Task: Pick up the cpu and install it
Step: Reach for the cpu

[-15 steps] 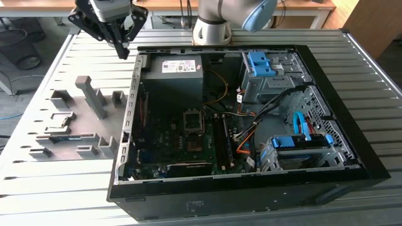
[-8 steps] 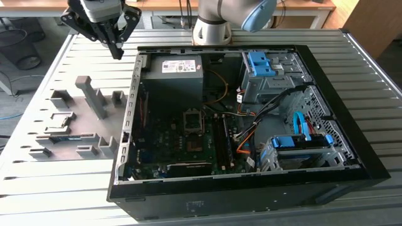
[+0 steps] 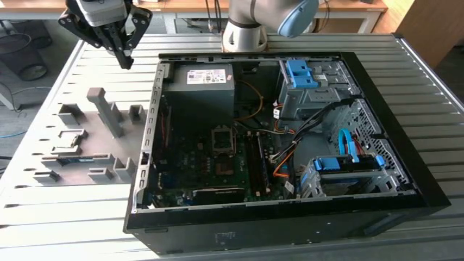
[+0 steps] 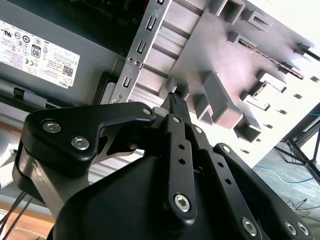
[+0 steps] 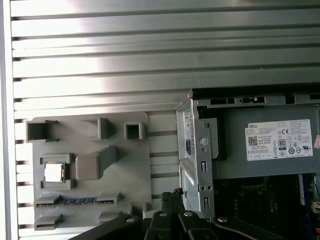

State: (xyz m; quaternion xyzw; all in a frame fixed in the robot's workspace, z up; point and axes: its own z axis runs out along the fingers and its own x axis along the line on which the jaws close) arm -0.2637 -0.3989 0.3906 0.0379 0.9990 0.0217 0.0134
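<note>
Silver-grey chip (image 5: 54, 172) sits in a square pocket of the grey tray (image 3: 98, 145), left of the computer case (image 3: 254, 235) in the exterior view. The gripper (image 3: 127, 60) hangs upper left, fingers pressed together, empty, clear of the chip.

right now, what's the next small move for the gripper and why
Probably carry the gripper across until it sits over the cpu. In the exterior view it hangs above the table by the open case, near its corner, shut and holding nothing, while the cpu lies in its pocket on the grey fixture plate, untouched.
</note>
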